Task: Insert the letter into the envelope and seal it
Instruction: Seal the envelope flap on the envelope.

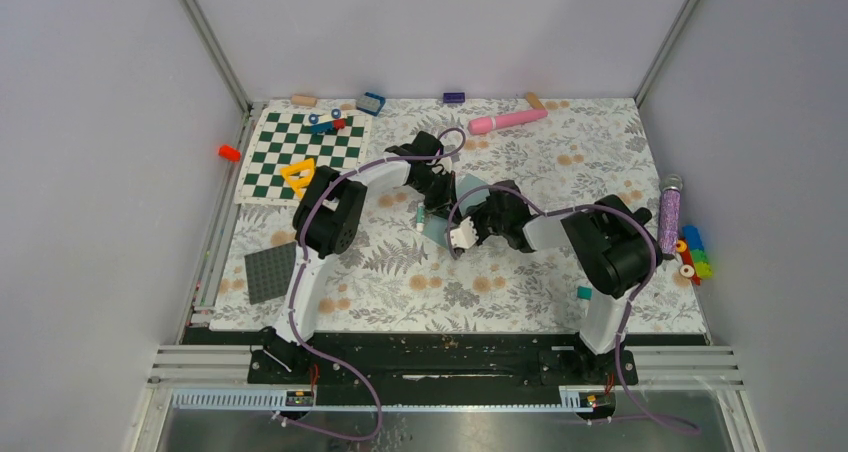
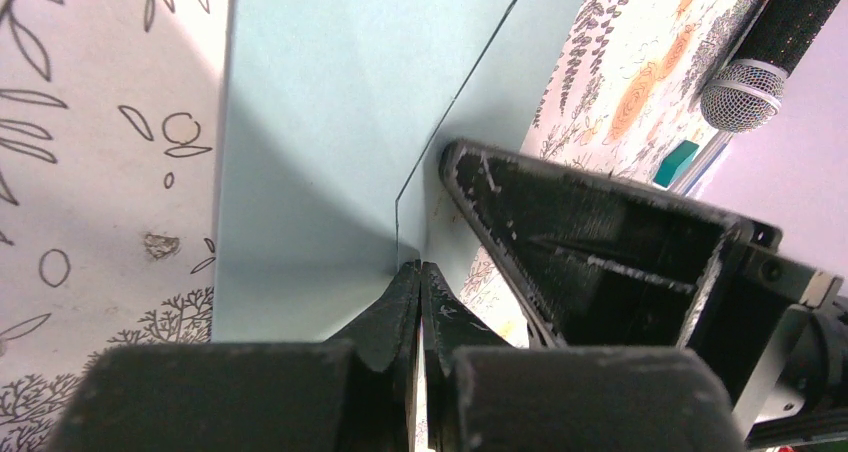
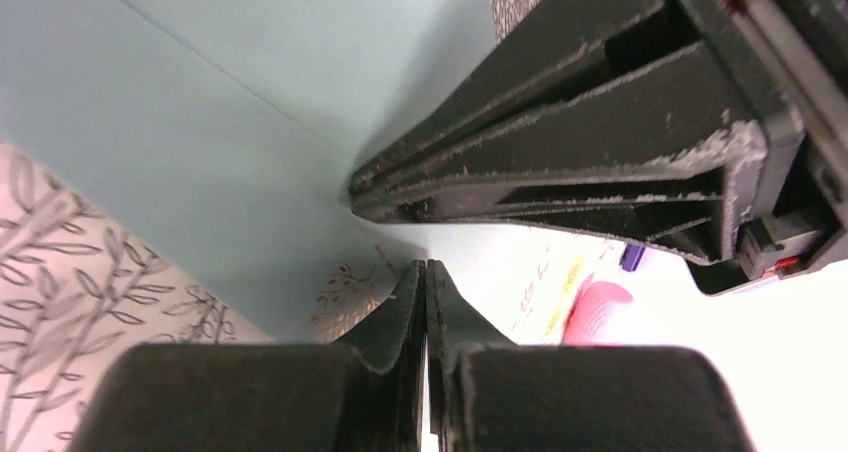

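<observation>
The grey-teal envelope [image 1: 441,231] lies on the floral cloth at the middle of the table, mostly covered by both grippers. It fills only part of the left wrist view [image 2: 320,122] and of the right wrist view [image 3: 200,122]. My left gripper [image 1: 437,198] is shut, its tips [image 2: 420,264] pressing on the envelope at a flap line. My right gripper [image 1: 468,229] is shut too, its tips [image 3: 426,264] at the envelope's edge, close to the left gripper [image 3: 355,192]. Nothing shows between either pair of jaws. The cream letter is not visible in any view.
A green-and-white chequered board [image 1: 305,152] with a yellow triangle [image 1: 298,175] lies at the back left. A dark grey studded plate [image 1: 270,272] lies front left. A pink roller [image 1: 507,121] lies at the back, and a purple microphone [image 1: 669,217] and coloured bricks [image 1: 692,254] lie at the right.
</observation>
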